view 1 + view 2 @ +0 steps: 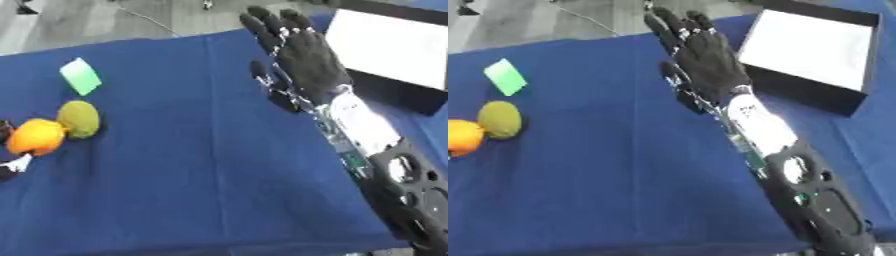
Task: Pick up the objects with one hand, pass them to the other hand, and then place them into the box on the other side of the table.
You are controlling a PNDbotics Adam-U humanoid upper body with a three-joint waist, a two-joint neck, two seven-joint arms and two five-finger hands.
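your right hand [702,55] is stretched out mid-table, fingers straight and spread, holding nothing, just beside the box [815,47]. the orange fruit [35,136], touching the green fruit [79,118], is well off to its left — held in your left hand [7,170], barely in view, fingers unreadable.

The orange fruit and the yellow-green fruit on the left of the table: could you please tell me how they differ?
The orange fruit is bright orange; the yellow-green fruit is dull olive. The orange fruit is nearer the table's left edge, the yellow-green fruit further in and slightly farther back. The orange one looks a little larger. Both are rounded, but only the yellow-green one rests on the blue cloth; the orange one is held in the left hand.
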